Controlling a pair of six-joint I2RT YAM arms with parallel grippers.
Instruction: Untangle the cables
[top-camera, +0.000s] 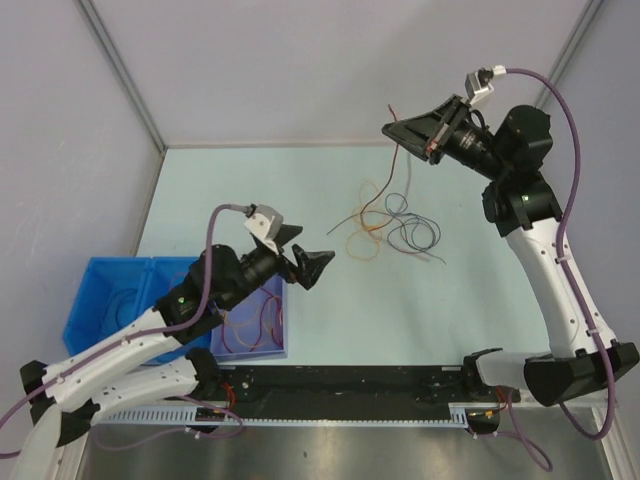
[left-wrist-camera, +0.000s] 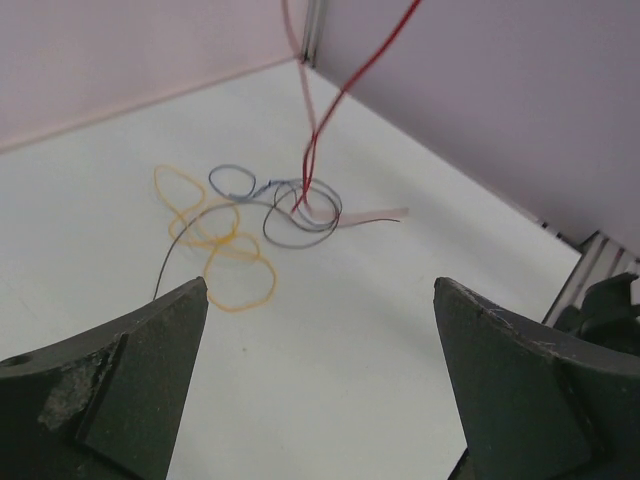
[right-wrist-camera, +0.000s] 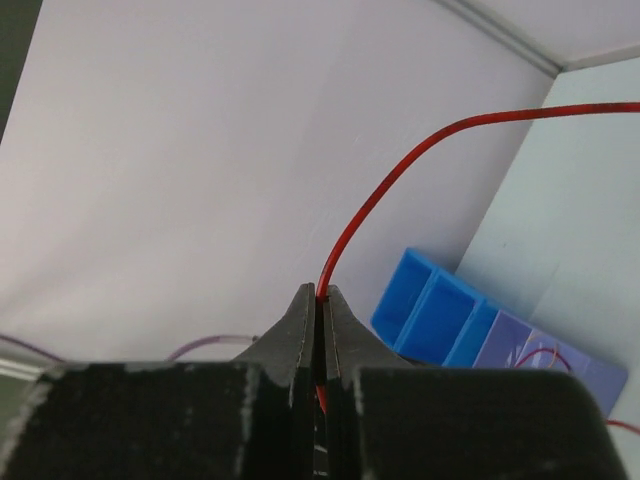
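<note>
The cables (top-camera: 392, 225) lie in a loose tangle of orange, blue, dark and red loops on the pale table at centre right. One red cable (top-camera: 398, 165) rises in a loose curve out of the tangle to my right gripper (top-camera: 389, 129), which is raised high near the back wall. In the right wrist view that gripper (right-wrist-camera: 321, 296) is shut on the red cable (right-wrist-camera: 400, 170). My left gripper (top-camera: 303, 252) stands open and empty left of the tangle. The left wrist view shows its fingers (left-wrist-camera: 130, 390) spread wide, with the tangle (left-wrist-camera: 290, 210) and an orange loop (left-wrist-camera: 238, 275) ahead.
A blue divided bin (top-camera: 110, 300) sits at the near left. Its lilac compartment (top-camera: 255, 320) holds several red and orange cables. Grey walls close the table at the back and both sides. A black rail (top-camera: 350, 380) runs along the near edge.
</note>
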